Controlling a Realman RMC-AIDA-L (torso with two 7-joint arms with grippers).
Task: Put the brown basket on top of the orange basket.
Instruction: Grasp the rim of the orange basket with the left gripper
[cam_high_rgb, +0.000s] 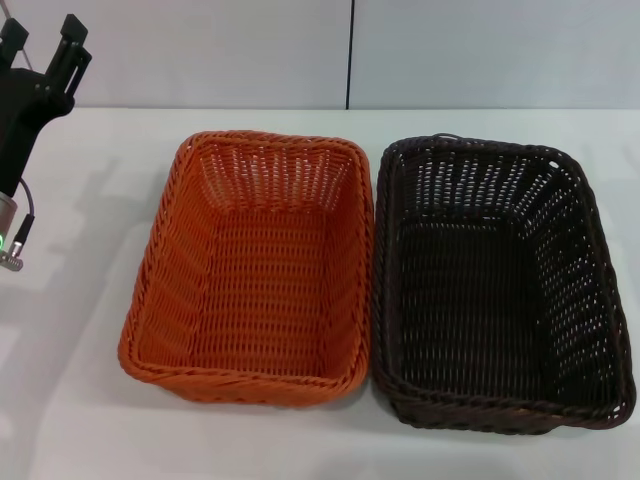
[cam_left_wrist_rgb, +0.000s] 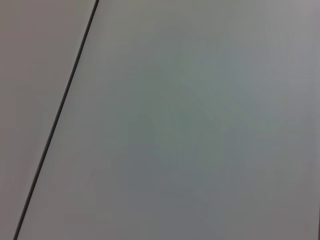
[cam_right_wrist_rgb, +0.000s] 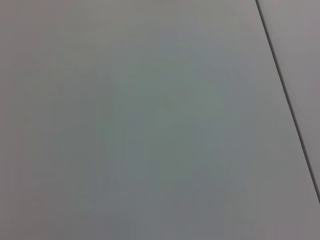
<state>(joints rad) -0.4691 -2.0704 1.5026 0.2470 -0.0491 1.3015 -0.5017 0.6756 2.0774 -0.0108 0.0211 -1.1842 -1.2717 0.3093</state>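
Head view: my right gripper was out of frame; my left gripper (cam_high_rgb: 42, 45) was raised at the far left, fingers parted, holding nothing. The brown basket (cam_high_rgb: 500, 285) sat on the table (cam_high_rgb: 80, 400), rim touching the orange basket (cam_high_rgb: 250, 270) on its left. Both wrist views: only blank wall panel (cam_left_wrist_rgb: 200, 125).

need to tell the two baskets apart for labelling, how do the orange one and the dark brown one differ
Colour: the bright orange rectangular woven basket against the dark brown, nearly black rectangular woven basket.
Place: the orange basket sits toward the robot's left, the brown basket toward its right, their long sides nearly touching.
Shared: both stand upright and empty on the white table, with the same sloping openwork sides, braided rims and seemingly the same size.
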